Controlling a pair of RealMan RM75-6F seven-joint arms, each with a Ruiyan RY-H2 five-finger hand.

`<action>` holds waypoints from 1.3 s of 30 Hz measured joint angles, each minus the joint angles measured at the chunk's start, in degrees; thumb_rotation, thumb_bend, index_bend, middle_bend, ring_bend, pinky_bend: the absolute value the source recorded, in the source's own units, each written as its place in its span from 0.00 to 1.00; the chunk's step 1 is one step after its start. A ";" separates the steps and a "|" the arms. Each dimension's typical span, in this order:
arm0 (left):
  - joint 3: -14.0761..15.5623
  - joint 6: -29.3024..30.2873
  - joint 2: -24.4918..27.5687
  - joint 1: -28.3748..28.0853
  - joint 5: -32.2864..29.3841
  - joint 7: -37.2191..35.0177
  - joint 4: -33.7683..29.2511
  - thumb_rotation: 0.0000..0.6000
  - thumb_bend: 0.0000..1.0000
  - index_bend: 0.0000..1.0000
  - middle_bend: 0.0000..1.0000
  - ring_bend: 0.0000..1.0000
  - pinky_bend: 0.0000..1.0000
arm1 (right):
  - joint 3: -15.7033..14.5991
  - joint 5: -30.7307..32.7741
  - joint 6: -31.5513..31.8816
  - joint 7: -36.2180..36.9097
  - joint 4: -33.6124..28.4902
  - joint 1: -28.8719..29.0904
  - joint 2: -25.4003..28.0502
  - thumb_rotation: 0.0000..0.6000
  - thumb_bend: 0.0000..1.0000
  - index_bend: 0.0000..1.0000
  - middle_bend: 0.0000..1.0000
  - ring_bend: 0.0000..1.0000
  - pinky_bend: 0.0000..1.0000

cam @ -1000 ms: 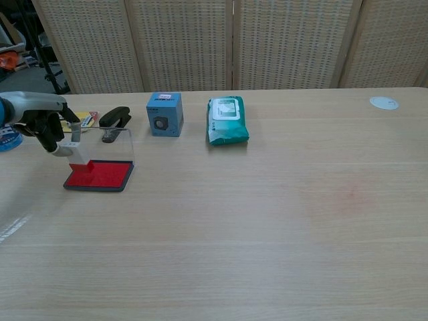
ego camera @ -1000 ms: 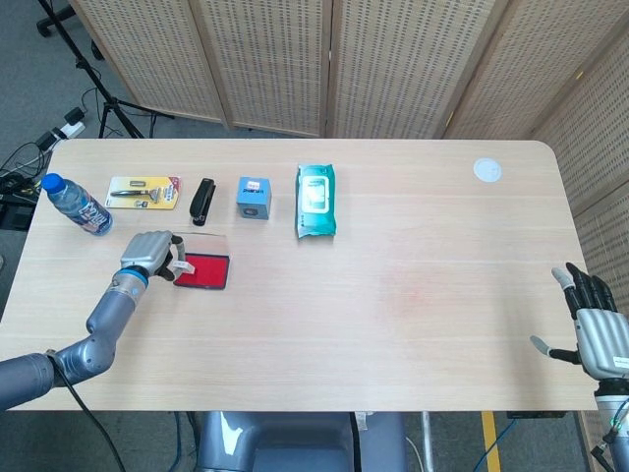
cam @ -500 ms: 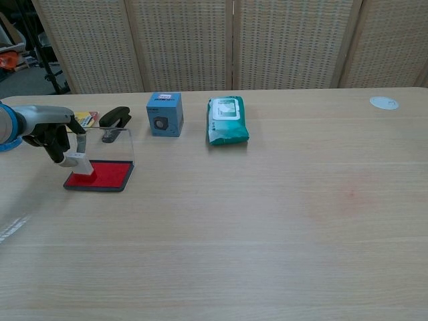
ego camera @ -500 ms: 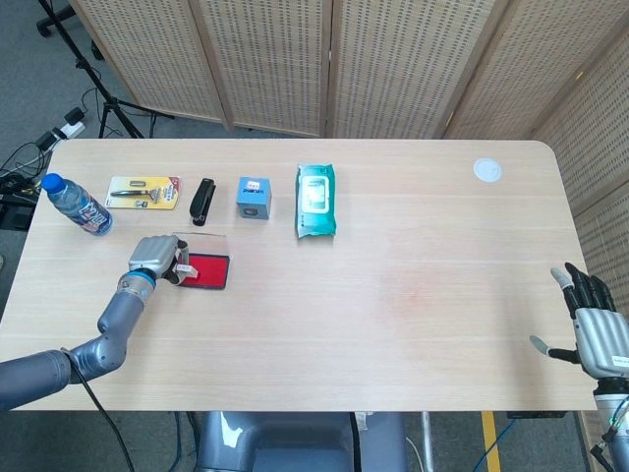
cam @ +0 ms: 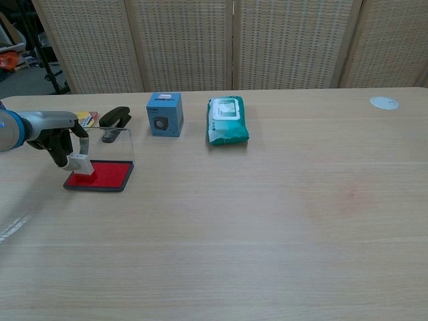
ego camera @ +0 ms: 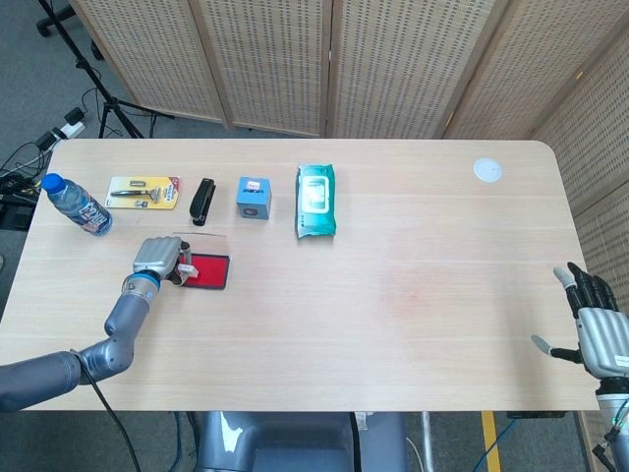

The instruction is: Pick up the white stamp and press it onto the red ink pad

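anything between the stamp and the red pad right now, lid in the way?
Nothing visible. The left hand holds the white stamp with its base already down on the left end of the red ink pad. The clear lid stands open at the pad's far edge, behind the stamp.

Table (ego camera: 393, 295) was pale wood-grain laminate, smooth, low sheen. Red ink pad (cam: 100, 175) looked matt, felt-like, in a dark plastic tray, with a clear glossy plastic lid (cam: 118, 145) upright behind. White stamp (cam: 80, 162) looked like plain matt plastic. Left hand (ego camera: 157, 259) had a grey satin metal-looking shell with dark fingers; right hand (ego camera: 598, 332) similar (grey plates, black fingers). Stapler (ego camera: 202, 201) was black glossy plastic. Blue box (cam: 164, 114) was matt cardboard. Teal wipes pack (ego camera: 315, 200) was soft shiny film. Bottle (ego camera: 77, 205) was clear plastic, blue cap. Screens (ego camera: 383, 59) behind were woven, rough, framed in light wood.
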 measured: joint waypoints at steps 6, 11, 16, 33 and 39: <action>0.11 -0.63 -0.21 0.08 0.16 -0.34 0.63 1.00 0.37 0.65 1.00 1.00 1.00 | -0.03 -0.04 0.03 -0.03 -0.05 -0.01 0.01 1.00 0.00 0.00 0.00 0.00 0.00; 0.02 -0.65 -0.29 0.18 0.78 -0.74 0.77 1.00 0.37 0.65 1.00 1.00 1.00 | -0.04 -0.01 0.04 -0.06 -0.06 -0.02 0.01 1.00 0.00 0.00 0.00 0.00 0.00; -0.02 -0.42 -0.21 0.20 0.95 -0.77 0.77 1.00 0.37 0.65 1.00 1.00 1.00 | -0.05 -0.01 0.07 0.08 -0.09 -0.05 0.07 1.00 0.00 0.00 0.00 0.00 0.00; -0.48 0.39 5.94 -0.05 1.34 -0.55 -7.70 1.00 0.37 0.65 1.00 1.00 1.00 | -0.02 -0.08 0.16 0.78 -0.09 -0.11 0.25 1.00 0.00 0.00 0.00 0.00 0.00; -0.48 3.13 12.88 0.44 3.38 -0.43 -16.55 1.00 0.37 0.65 1.00 1.00 1.00 | -0.15 -0.44 0.47 0.90 -0.39 -0.23 0.41 1.00 0.00 0.00 0.00 0.00 0.00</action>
